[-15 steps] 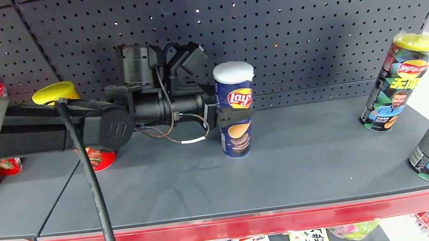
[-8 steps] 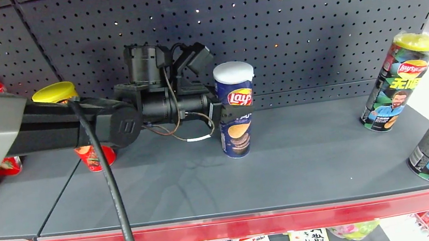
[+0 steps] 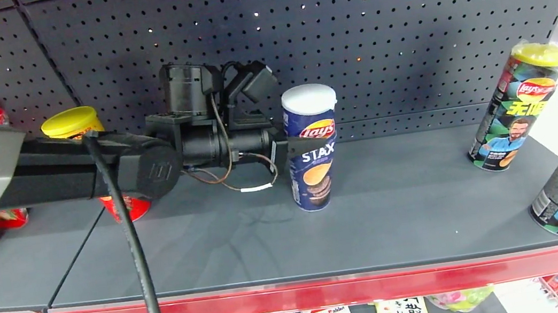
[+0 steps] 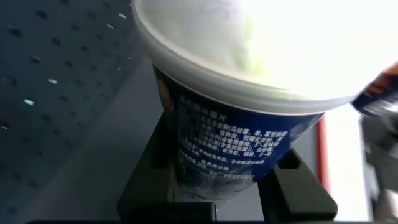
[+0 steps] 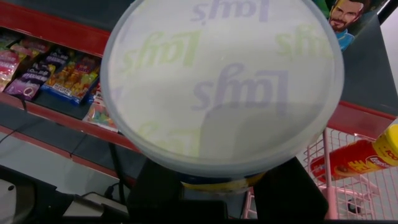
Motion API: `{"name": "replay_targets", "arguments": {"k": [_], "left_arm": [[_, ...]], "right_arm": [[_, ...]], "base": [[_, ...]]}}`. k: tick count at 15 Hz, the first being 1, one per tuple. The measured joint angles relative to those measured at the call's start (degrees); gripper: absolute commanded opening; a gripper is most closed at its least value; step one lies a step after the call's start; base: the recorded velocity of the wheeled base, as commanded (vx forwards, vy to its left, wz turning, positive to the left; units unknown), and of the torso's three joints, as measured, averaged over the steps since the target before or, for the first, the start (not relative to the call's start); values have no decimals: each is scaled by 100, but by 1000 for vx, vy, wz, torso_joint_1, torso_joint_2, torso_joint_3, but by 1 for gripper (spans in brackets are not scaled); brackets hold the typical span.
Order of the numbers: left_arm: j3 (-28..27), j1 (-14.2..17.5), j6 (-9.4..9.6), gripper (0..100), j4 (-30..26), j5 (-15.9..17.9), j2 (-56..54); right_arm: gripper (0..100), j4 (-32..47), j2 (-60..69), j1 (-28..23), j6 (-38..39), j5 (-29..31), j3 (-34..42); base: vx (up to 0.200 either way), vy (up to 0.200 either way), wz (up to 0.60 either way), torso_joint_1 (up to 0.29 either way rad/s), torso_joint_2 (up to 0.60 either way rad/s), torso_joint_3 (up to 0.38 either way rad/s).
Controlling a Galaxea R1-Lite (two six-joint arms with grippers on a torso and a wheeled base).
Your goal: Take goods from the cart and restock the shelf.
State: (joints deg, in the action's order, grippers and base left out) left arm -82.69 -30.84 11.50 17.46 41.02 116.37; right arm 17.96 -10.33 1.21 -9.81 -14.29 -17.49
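Left gripper (image 3: pixel 308 144) is clamped on the blue can (image 3: pixel 317 178), upright in its grip, base at the shelf (image 3: pixel 400 216) just below; right gripper (image 5: pixel 227 190) grips a second can (image 5: pixel 224 81).

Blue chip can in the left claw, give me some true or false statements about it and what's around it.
The blue chip can is upright. True.
Its lid is yellow. False: the lid is white.
The left claw is clamped around its side. True.
The right claw is empty. False: it holds a lidded chip can.
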Motion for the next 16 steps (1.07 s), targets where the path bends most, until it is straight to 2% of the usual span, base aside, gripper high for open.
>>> {"name": "replay_targets", "arguments": {"k": [3,8,9,11,16], "left_arm": [[566,17,0,0,-68,332,-477],[1565,2,24,0,9,534,-1268],[1737,0,68,0,5,562,-1384],[2094,-5,383,0,5,589,-1552],[2315,-71,410,0,6,652,-1712]], "right_arm": [[0,-11,-1,0,0,-2,0],[0,-28,-6,0,-1,-2,-23],[0,-28,-6,0,0,-5,-26],[0,-26,-6,2,-1,-11,-41],[0,-28,-6,9,-1,-10,-52]], "base": [[0,0,0,0,0,0],[0,0,0,0,0,0],[0,0,0,0,0,0],[0,0,0,0,0,0],[0,0,0,0,0,0]]}}
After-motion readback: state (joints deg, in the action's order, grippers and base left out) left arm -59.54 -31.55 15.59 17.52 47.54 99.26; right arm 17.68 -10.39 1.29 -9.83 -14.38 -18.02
